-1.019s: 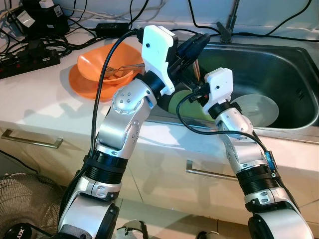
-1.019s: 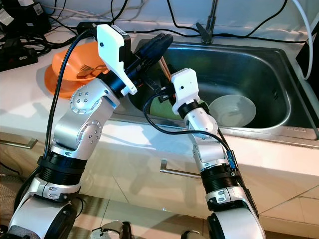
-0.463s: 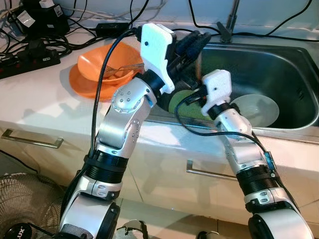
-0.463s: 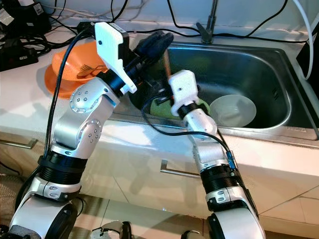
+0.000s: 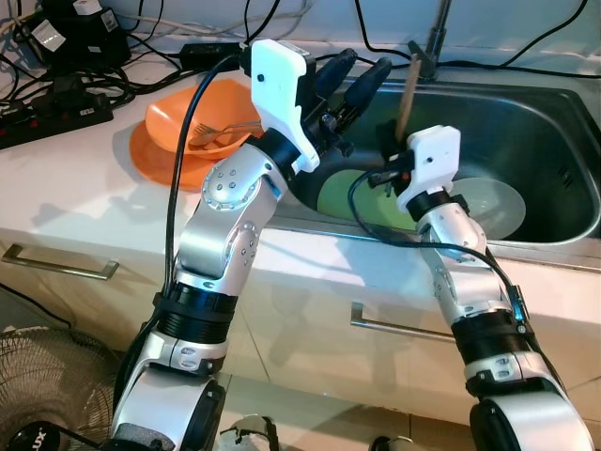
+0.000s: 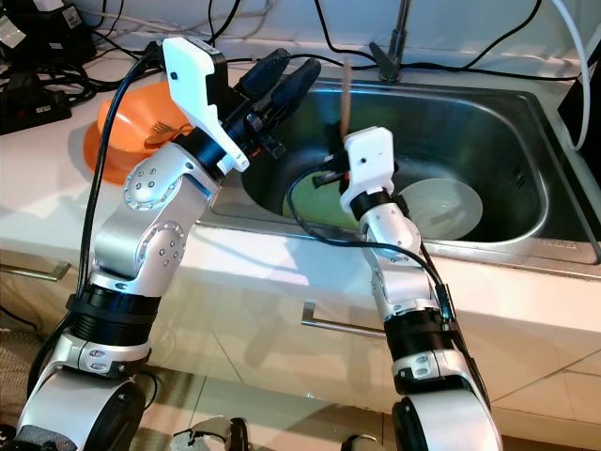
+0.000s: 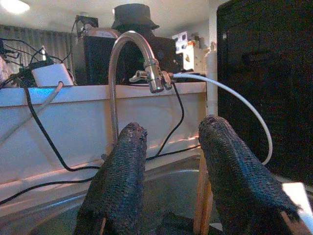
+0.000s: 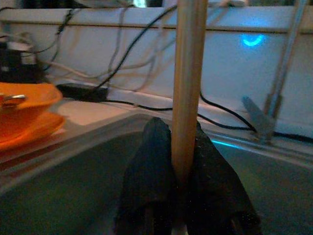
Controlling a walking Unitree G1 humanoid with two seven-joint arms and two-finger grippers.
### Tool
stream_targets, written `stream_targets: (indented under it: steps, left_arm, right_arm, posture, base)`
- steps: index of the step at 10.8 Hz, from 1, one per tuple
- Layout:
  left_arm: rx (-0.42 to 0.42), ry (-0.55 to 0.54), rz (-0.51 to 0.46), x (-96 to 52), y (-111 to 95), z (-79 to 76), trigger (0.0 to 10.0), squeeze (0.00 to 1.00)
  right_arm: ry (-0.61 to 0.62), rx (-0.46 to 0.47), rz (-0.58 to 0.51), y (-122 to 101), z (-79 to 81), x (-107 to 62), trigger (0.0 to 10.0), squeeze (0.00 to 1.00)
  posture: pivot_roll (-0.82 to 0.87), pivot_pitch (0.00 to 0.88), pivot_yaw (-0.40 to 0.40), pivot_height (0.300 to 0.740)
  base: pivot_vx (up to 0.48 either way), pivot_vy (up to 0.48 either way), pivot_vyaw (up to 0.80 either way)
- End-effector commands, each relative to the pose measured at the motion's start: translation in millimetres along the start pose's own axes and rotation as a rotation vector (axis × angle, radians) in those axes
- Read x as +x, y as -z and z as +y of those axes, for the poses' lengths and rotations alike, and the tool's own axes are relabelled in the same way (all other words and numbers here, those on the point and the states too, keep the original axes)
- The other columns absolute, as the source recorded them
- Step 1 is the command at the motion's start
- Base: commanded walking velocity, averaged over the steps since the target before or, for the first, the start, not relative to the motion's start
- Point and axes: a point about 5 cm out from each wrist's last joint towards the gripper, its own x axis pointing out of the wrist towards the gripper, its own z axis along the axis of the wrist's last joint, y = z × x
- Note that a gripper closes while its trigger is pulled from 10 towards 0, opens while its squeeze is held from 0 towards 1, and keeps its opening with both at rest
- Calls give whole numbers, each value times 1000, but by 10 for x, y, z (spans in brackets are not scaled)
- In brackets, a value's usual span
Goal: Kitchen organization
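Your right gripper (image 8: 178, 188) was clamped on a wooden stick (image 8: 188, 83) — likely a chopstick or spoon handle — held upright over the sink (image 5: 554, 122) near its left edge, probably so it cleared the basin wall; your left gripper (image 5: 352, 75) hung just beside it over the sink's left rim, fingers (image 7: 122, 181) spread apart and holding nothing, seemingly out of the way; green plate (image 5: 352, 193) lay at the sink's left end, white bowl (image 5: 493, 202) toward its front right; orange bowl (image 5: 192, 122) with a fork (image 5: 221, 132) sat on the counter's back left — a likely drop spot.
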Motion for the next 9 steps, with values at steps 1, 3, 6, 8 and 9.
stream_targets:
  steps: [1, 3, 6, 8, 9]
  left_arm:
    - [-5, -12, -4, -32, -18, 12, 10000, 1000]
    - [15, -58, 40, -113, 77, 52, 10000, 0]
    - [59, -115, 134, -249, 248, 65, 10000, 0]
    - [84, -144, 214, -372, 410, -6, 10000, 0]
    - [84, -138, 228, -395, 440, -44, 10000, 0]
  right_arm:
    - [64, 33, 4, -5, -97, 26, 0, 0]
    - [159, 8, 72, 68, -264, 55, 10000, 0]
    - [224, 40, 185, 233, -431, 74, 10000, 0]
    - [264, 134, 253, 335, -461, 78, 10000, 0]
    - [257, 141, 259, 356, -437, 77, 10000, 0]
  posture:
    - [122, 74, 80, 740]
    - [121, 73, 79, 740]
    - [134, 62, 63, 740]
    - [153, 50, 49, 740]
    - [153, 50, 49, 740]
  base:
    - [0, 0, 0]
    - [0, 0, 0]
    - [0, 0, 0]
    - [0, 0, 0]
    - [0, 0, 0]
